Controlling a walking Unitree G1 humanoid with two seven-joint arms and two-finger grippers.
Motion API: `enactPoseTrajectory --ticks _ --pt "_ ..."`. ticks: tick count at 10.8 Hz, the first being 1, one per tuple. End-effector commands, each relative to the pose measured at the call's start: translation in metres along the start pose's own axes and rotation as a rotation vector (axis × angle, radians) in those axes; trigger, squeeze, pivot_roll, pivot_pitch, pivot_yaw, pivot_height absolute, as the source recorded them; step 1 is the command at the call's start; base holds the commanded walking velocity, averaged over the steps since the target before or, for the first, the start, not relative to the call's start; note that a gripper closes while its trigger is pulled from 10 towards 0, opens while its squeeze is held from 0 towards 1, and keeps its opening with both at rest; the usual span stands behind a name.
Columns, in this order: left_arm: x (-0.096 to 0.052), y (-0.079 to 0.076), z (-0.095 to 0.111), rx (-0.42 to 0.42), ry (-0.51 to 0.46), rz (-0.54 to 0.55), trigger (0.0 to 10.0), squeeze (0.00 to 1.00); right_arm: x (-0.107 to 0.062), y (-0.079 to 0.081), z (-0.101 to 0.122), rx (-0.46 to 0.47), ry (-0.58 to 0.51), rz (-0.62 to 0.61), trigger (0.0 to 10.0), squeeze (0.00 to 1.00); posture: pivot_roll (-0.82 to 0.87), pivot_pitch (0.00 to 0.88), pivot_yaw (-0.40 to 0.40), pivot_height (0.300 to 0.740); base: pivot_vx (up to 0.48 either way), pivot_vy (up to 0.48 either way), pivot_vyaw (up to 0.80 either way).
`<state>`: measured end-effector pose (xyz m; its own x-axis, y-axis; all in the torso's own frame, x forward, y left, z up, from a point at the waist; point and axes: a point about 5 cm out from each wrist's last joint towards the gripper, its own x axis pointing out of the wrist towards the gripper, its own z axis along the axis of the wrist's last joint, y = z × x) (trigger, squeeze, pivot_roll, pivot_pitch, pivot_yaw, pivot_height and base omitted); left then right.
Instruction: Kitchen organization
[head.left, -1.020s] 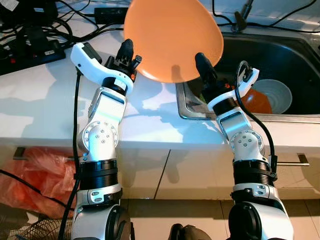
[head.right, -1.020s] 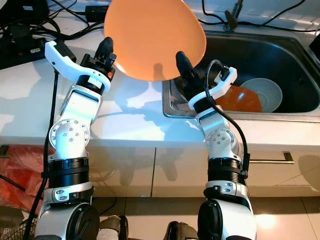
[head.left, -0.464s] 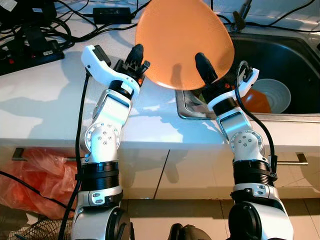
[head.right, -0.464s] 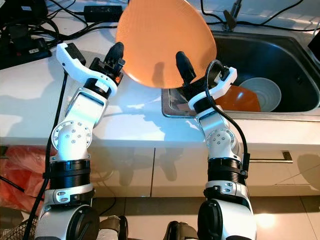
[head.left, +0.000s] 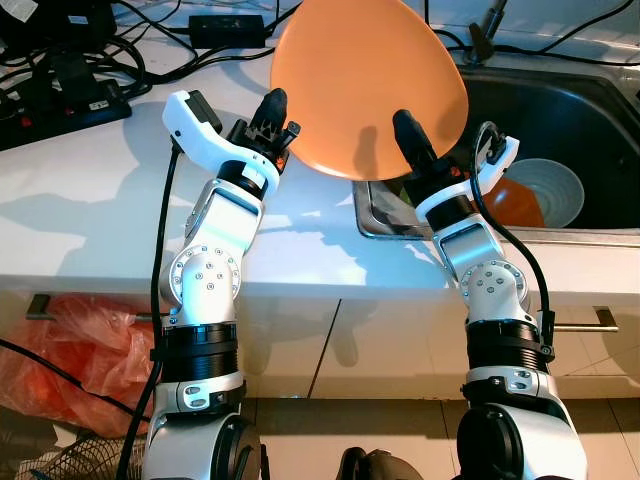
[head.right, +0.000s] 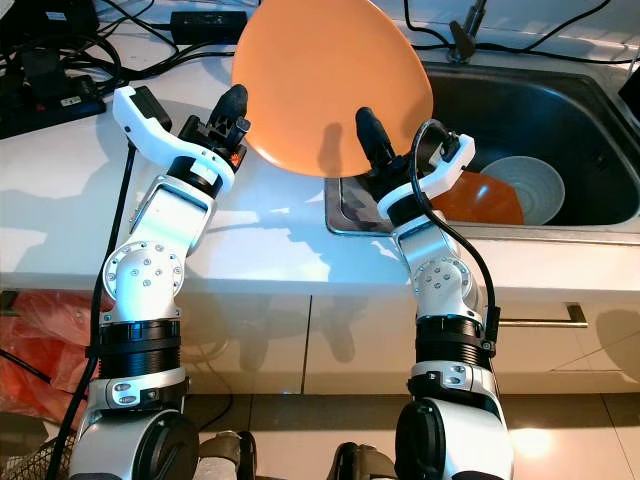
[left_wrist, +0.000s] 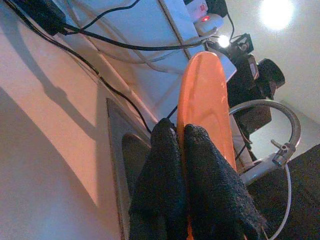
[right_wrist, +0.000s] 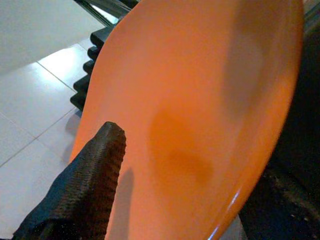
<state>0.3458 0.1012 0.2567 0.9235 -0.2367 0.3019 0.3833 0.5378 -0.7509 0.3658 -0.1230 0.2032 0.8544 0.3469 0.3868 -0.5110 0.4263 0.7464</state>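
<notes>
Head stereo pair looks down over both arms at counter (head.left: 80, 190) and sink (head.left: 590, 110); wrist cams sit close on plate (left_wrist: 205, 115), shared w/ head views.

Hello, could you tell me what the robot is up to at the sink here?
The robot is holding a big orange plate up on edge over the counter beside the sink. The left gripper is clamped on the plate's rim, and the right gripper grips the lower edge on the other side. A white bowl and another orange dish sit in the sink.
</notes>
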Motion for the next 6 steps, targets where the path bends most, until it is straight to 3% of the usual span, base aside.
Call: enactPoseTrajectory --ticks 1,6 --pt "-0.0009 -0.0106 -0.004 -0.025 -0.007 -0.045 10.0 0.0 -0.0015 0.0001 0.0046 0.0 -0.025 0.001 0.0 0.0 0.09 0.155 -0.077 0.723 0.0 0.0 0.0" --pt "-0.0005 -0.0106 -0.0046 -0.02 -0.003 -0.046 10.0 0.0 -0.0018 0.0003 0.0058 0.007 -0.036 0.005 0.0 0.0 0.09 0.154 -0.073 0.723 0.0 0.0 0.0"
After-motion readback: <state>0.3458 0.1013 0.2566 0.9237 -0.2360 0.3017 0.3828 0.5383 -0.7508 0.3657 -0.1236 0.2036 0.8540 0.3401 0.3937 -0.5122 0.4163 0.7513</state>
